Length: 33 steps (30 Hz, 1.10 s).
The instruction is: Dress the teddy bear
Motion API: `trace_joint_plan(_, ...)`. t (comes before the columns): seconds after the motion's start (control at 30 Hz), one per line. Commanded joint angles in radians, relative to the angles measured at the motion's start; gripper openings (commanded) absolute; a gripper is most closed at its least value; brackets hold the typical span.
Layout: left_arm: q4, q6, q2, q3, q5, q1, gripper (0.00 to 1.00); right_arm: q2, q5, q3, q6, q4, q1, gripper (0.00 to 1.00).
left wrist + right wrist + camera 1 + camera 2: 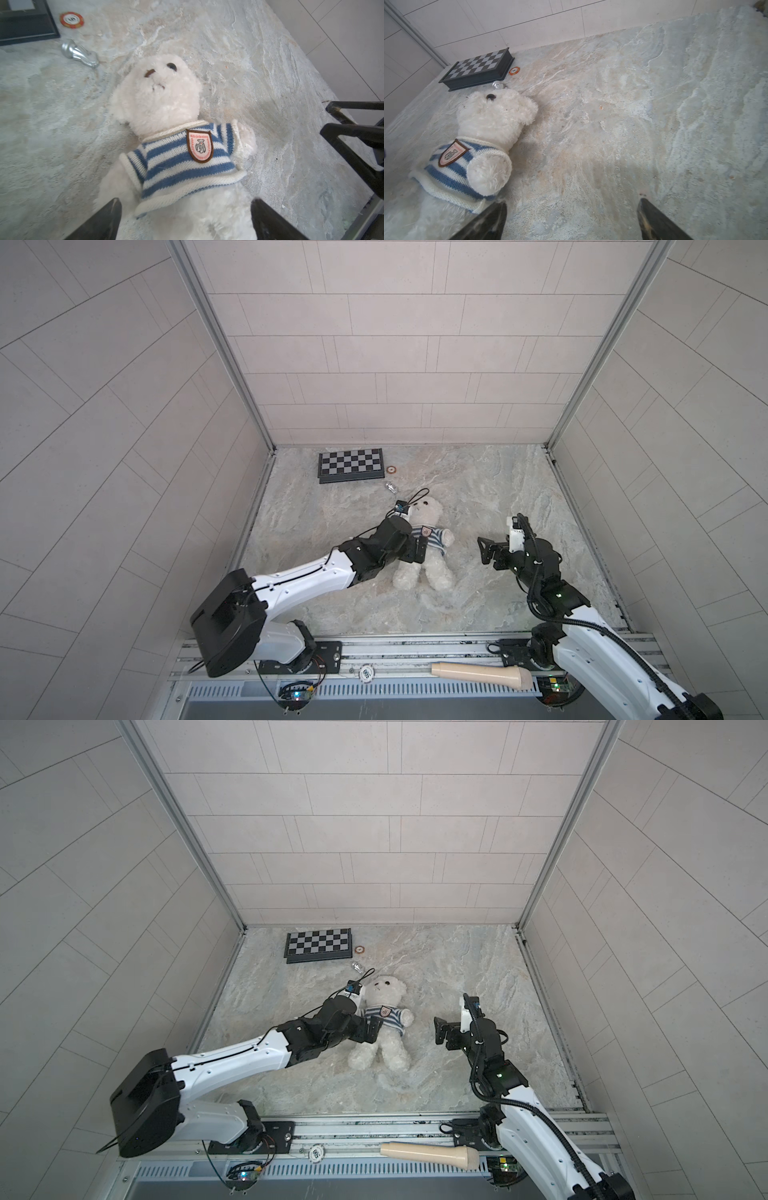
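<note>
Front rail: a beige club-shaped object lies along it, well apart from the work.
Left pincer: jaws wide, holding nothing, and poised over the bear's lower belly just below the sweater hem. Whether the fingers brush the fur cannot be told. The likely hazard is here. If it closes or drags away low, a finger could catch the loose knit or the plush, ride the sweater back up or slide the bear across the table.
Right pincer: jaws wide and empty over bare table, pointing toward the bear from well apart, beyond the bear's outstretched arm. It looks unlikely to disturb anything unless it sweeps inward.
Bear: on its back near the table's middle in both top views, head toward the far wall and legs toward the rail.
Sweater: blue-and-white stripes with a shield badge, collar at the neck, both arms through the sleeves, the hem slightly rolled on one side. The dressing looks essentially done.
Chess piece: silver, on its side just beyond the bear's head.
Chip: flat, just beside the chessboard.
Chessboard: closed, near the far wall.
</note>
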Motion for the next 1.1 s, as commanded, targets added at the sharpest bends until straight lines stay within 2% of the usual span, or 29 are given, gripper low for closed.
trace_joint_plan(0.0,0.016,0.038,-0.097,-0.064,-0.068,0.049,1.00,0.006,0.073,0.037,-0.017,0.033,-0.023,0.99)
trace_joint_plan(0.17,0.000,0.060,-0.281,-0.159,-0.249,0.146,1.00,0.027,0.175,0.039,-0.021,0.075,-0.062,0.99)
trace_joint_plan(0.37,-0.044,0.100,-0.419,-0.195,-0.482,0.236,1.00,0.032,0.217,0.008,-0.097,0.208,-0.084,0.99)
trace_joint_plan(0.5,0.073,0.193,-0.472,-0.277,-0.653,0.242,1.00,0.055,0.234,0.007,-0.138,0.265,-0.111,1.00)
trace_joint_plan(0.63,0.273,0.344,-0.492,-0.380,-0.713,0.253,1.00,0.110,0.196,0.001,-0.176,0.348,-0.153,1.00)
trace_joint_plan(0.7,0.339,0.399,-0.495,-0.417,-0.723,0.265,1.00,0.136,0.195,-0.017,-0.192,0.408,-0.167,1.00)
trace_joint_plan(0.83,0.452,0.481,-0.498,-0.484,-0.661,0.334,1.00,0.202,0.199,-0.037,-0.189,0.498,-0.198,0.99)
trace_joint_plan(0.97,0.603,0.493,-0.457,-0.563,-0.545,0.467,1.00,0.321,0.195,-0.033,-0.192,0.599,-0.214,1.00)
trace_joint_plan(1.07,0.728,0.487,-0.374,-0.601,-0.485,0.532,1.00,0.407,0.190,-0.030,-0.185,0.691,-0.222,1.00)
